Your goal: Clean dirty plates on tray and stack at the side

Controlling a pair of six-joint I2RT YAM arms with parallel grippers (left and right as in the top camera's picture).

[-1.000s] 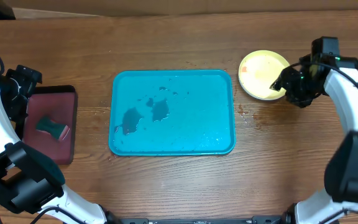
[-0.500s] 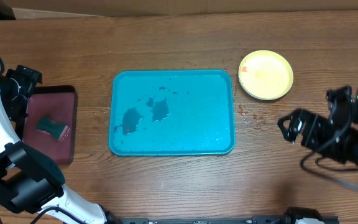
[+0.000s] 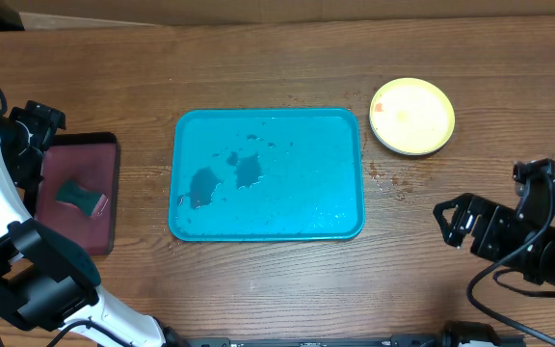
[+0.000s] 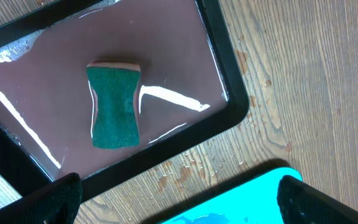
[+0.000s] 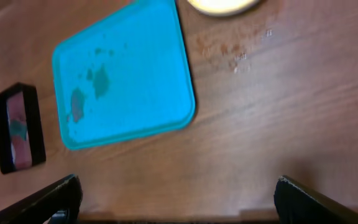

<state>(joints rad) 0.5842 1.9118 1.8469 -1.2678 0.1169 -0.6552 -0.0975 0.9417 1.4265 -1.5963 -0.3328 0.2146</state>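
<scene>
The right gripper is being held wide open and empty over bare table. Ahead of it, slightly toward the tray, the yellow-green plate is lying on the table, round, with no long axis. Whether other plates are lying under it cannot be told. Nothing is standing between, and the right arm is judged nearer. Beyond, the turquoise tray is lying plateless, wet patches only. Farthest, the left gripper, also open, is being held above the maroon tray and green sponge.

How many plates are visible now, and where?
1: a yellow-green plate on the table, off the blue tray, near its far right corner. Others may lie hidden beneath it.
</scene>
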